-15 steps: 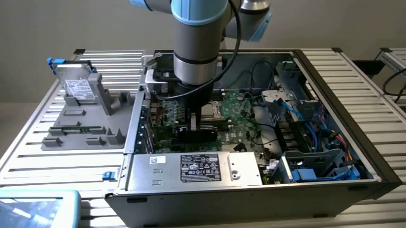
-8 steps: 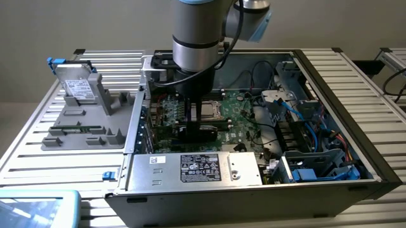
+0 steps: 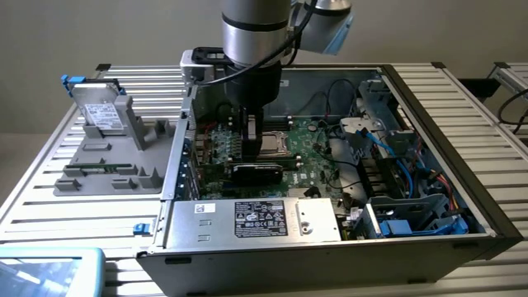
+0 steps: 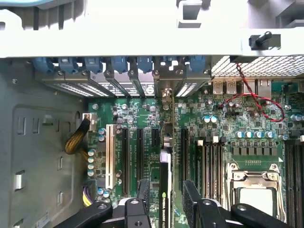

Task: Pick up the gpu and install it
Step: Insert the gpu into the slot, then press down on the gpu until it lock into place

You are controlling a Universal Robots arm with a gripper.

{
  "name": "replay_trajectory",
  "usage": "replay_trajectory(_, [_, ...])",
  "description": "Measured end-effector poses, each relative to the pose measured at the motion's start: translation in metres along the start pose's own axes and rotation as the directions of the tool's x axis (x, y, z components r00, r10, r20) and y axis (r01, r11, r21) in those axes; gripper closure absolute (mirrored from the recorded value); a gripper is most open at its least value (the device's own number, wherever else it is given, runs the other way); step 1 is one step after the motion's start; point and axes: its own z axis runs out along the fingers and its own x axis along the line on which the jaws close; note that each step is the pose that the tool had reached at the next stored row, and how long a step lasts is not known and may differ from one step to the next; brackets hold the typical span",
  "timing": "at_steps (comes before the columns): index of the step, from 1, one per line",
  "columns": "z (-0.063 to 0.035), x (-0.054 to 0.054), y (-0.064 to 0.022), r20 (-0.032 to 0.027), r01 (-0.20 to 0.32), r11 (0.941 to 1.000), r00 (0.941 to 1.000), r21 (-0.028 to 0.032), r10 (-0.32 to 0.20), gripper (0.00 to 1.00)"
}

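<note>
Gpu [image 4: 164,190] standing on edge in a motherboard [image 4: 223,128] slot, seemingly seated. Hand [image 4: 167,197] straddling its top edge, fingers spread, looks released. Stiff, light, fragile card; best pinched along the top edge, never the cooler.

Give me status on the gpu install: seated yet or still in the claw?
Done: the gpu, a flat green card with black cooler, stands edge-on in a motherboard slot inside the open grey computer case. Not in hand: the claw straddles it, jaws open. Full seating cannot be confirmed.
</note>
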Motion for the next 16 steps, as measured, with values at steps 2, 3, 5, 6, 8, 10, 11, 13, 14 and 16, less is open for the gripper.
replay_trajectory(2, [-0.0013,0.0000,0.0001,0.0002,0.000,1.0000,1.0000,0.0001,0.000,0.58])
replay_trajectory(3, [-0.0014,0.0000,0.0001,0.0003,0.000,1.0000,1.0000,0.0001,0.000,0.58])
replay_trajectory(5, [-0.0019,0.0000,0.0001,0.0000,0.000,1.0000,1.0000,0.0000,0.000,0.58])
replay_trajectory(6, [-0.0021,0.0000,0.0001,0.0000,0.000,1.0000,1.0000,0.0000,0.000,0.58])
replay_trajectory(8, [-0.0024,0.0000,0.0001,0.0000,0.000,1.0000,1.0000,0.0000,0.000,0.58])
replay_trajectory(10, [-0.0027,0.0000,0.0001,0.0000,0.000,1.0000,1.0000,-0.0001,0.000,0.58])
replay_trajectory(11, [-0.0029,0.0000,0.0001,0.0000,0.000,1.0000,1.0000,0.0000,0.000,0.58])
replay_trajectory(13, [-0.0032,0.0001,0.0001,0.0000,0.000,1.0000,1.0000,0.0000,0.000,0.60])
replay_trajectory(14, [-0.0034,0.0001,0.0001,0.0000,0.000,1.0000,1.0000,0.0000,0.000,0.66])
replay_trajectory(16, [-0.0037,0.0001,0.0002,0.0000,0.000,1.0000,1.0000,0.0000,0.000,0.72])
